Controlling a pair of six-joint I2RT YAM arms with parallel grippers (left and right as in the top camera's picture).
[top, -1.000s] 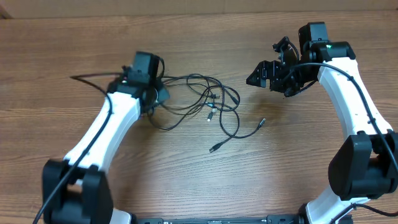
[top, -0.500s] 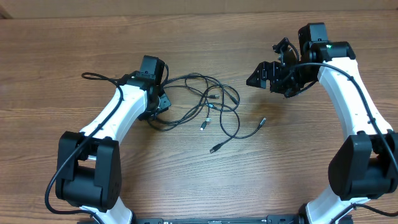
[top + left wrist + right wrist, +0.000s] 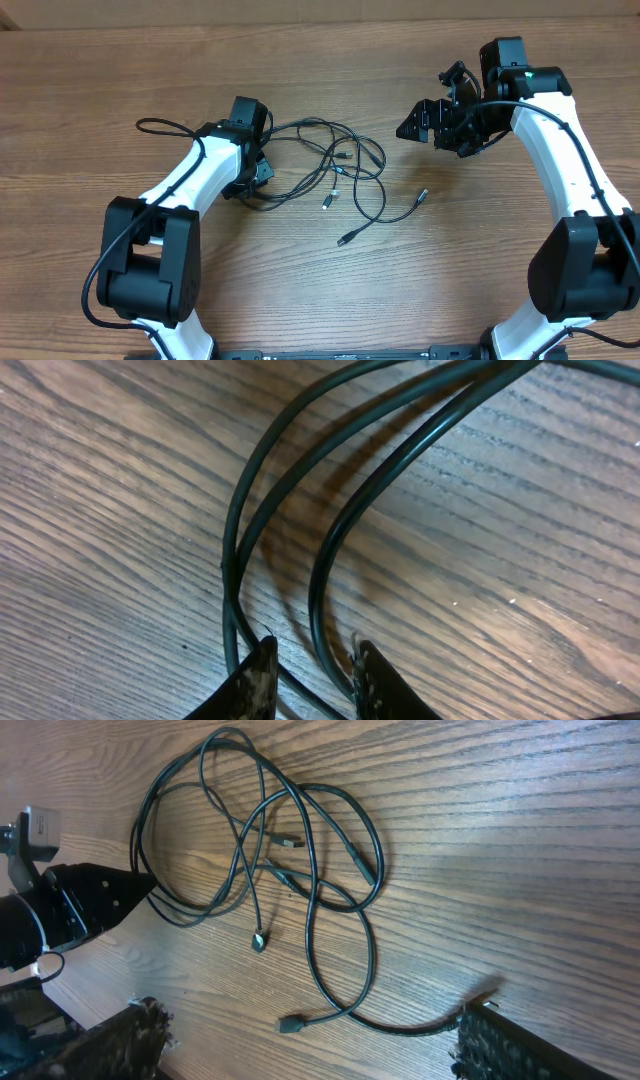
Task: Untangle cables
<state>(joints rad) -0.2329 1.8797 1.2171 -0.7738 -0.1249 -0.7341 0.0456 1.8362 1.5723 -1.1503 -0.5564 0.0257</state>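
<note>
The cables (image 3: 340,168) sprawl mid-worktop (image 3: 300,290), plugs toward 6 o'clock. At their 9 o'clock the left end effector (image 3: 312,678) stands narrowly apart astride one strand; closing could pinch its neighbour too, tightening the loops. The right end effector (image 3: 315,1040), at 2 o'clock, gapes empty.

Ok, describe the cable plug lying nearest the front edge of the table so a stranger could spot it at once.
On the wooden table, find the cables tangled near its middle. Just below that tangle, toward the front edge, a small plug lies alone on bare wood. It is the lowest plug end in the overhead view, down-left of another stray plug.
</note>
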